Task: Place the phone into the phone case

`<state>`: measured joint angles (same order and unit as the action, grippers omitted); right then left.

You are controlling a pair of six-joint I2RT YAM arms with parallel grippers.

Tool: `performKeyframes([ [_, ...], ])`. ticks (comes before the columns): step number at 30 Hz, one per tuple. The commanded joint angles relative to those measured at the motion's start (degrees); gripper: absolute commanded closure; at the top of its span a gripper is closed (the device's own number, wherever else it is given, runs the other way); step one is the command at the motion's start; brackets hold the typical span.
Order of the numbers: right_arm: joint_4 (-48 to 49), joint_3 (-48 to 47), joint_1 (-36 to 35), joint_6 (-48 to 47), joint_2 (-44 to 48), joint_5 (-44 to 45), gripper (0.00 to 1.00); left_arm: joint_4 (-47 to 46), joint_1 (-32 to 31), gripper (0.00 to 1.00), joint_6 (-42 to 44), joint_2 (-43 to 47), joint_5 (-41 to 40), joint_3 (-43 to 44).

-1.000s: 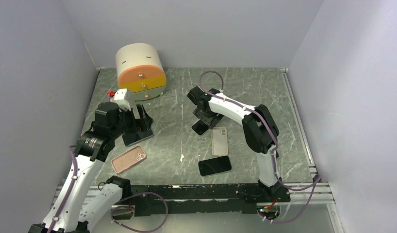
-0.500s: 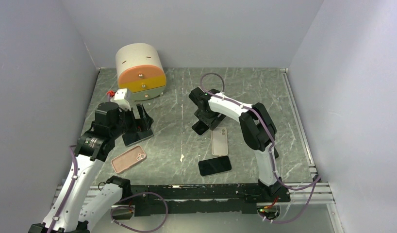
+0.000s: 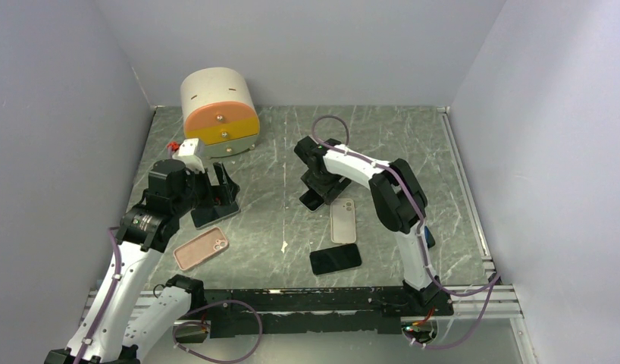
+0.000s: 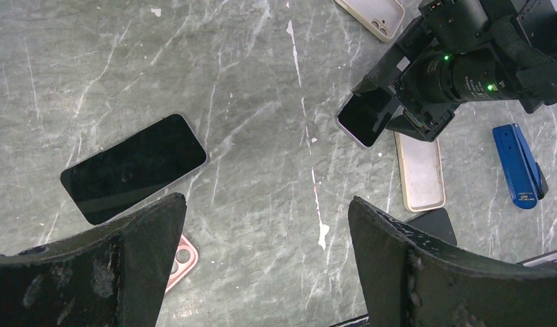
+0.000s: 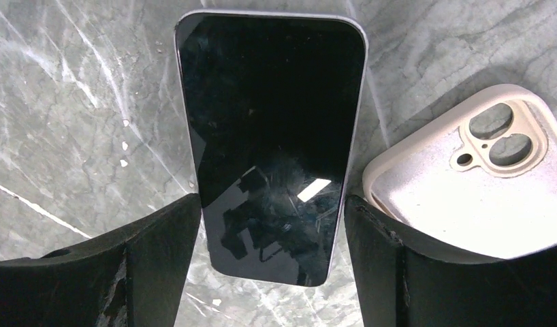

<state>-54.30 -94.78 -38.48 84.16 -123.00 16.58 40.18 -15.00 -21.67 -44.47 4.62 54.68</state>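
From above, the right gripper [image 3: 320, 194] stands over a black slab phone with a glossy glass face [image 3: 313, 201], which lies flat on the grey marbled table [image 3: 277, 144]. A beige soft phone case [image 3: 342, 221] lies just beside it, to the right and nearer the bases. The right arm is plainly nearer both than the left gripper [image 3: 214, 193], which hangs spread and empty over a second black phone [image 3: 205, 218], well apart. A third black phone [image 3: 335, 258] and a pink phone case [image 3: 201, 249] lie nearer the bases, so this view shows three phones and two cases.

The left wrist view adds another beige case [image 4: 371, 13] at its top edge, making three cases, and one blue oblong object [image 4: 517, 163].

In the right wrist view the phone's long axis runs straight away from the camera. Its near end sits between the parted fingers [image 5: 160, 266], one along each long side, and no squeeze shows. The beige case lies off the right-hand finger, with its camera cut-out at the far end.
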Motion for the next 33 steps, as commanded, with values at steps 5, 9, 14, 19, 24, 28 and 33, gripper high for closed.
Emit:
performKeyframes([
  [5, -1.00, -2.54, 0.81, 1.99, -2.20, -1.17, 0.20, -1.16, 0.15, 0.06, 0.84, 0.69, -0.13, 1.93],
  [9, -2.65, -3.45, 0.99, 2.43, -3.38, -1.59, 0.22, -1.21, 0.16, 0.06, 0.84, 0.67, -0.23, 1.93],
  [14, -5.05, -4.43, 1.19, 3.14, -4.25, -1.11, 0.21, -1.16, 0.15, 0.06, 0.84, 0.72, -0.32, 1.92],
  [19, -5.86, -6.11, 1.30, 1.67, -5.58, -0.64, 0.19, -1.18, 0.15, 0.06, 0.74, 0.62, -0.32, 1.93],
  [24, -6.36, -6.67, 1.30, 1.51, -6.57, -1.34, 0.23, -1.20, 0.16, 0.06, 0.75, 0.69, -0.36, 1.92],
  [28, -6.28, -6.79, 1.23, 0.76, -7.31, -1.69, 0.30, -1.08, 0.15, 0.06, 0.75, 0.79, -0.57, 1.91],
  [33, -1.38, -5.35, 1.21, -5.25, -6.46, -2.69, 0.42, -1.08, 0.20, 0.06, 0.76, 0.74, -0.66, 1.93],
])
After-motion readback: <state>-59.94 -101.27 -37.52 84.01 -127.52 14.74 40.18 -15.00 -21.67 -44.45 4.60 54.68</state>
